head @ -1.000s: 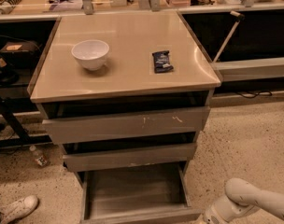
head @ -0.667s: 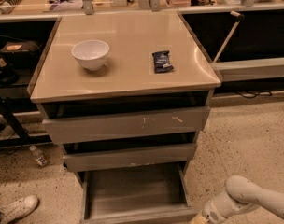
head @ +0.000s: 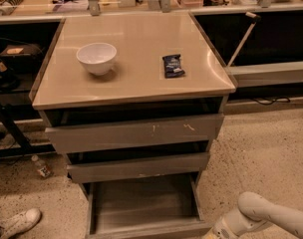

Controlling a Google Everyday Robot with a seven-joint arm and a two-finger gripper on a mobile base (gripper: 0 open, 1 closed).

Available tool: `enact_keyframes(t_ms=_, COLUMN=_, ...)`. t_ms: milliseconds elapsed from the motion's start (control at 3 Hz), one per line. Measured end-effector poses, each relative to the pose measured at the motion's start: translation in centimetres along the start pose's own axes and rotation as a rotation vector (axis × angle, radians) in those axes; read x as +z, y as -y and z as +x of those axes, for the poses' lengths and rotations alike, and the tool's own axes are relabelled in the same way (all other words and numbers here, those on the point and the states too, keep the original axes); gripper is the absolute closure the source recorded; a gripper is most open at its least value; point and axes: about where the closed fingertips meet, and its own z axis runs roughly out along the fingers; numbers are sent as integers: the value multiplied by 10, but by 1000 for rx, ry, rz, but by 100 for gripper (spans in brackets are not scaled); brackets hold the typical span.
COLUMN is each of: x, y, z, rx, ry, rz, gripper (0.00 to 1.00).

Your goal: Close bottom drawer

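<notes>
In the camera view, the bottom drawer (head: 141,205) is seen pulled well out at the foot of the cabinet (head: 136,83), its front running side to side. The gripper (head: 215,232) is placed low, just beside the front's right-hand corner. How far it is open, if at all, cannot be told.

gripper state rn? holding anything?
Gripper: open or closed cannot be told. It is low at the picture's bottom edge, by the front right corner of the pulled-out bottom drawer.

3 drawers (head: 136,133) (head: 139,167) (head: 141,203), 1 bowl (head: 96,58), 1 snack pkt (head: 173,65), 1 gripper (head: 215,232) btm right.
</notes>
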Motion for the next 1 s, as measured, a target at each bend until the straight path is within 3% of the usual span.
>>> enact_keyframes(t_ms=333, x=36, y=23, z=0, rx=41, ry=12, rz=-19, gripper=100)
enact_keyframes(t_ms=667, x=37, y=24, z=0, rx=42, ry=13, rz=-20, gripper=100)
enact_keyframes(t_ms=1000, x=52, y=35, z=-10, rx=40, ry=62, rz=8, gripper=100)
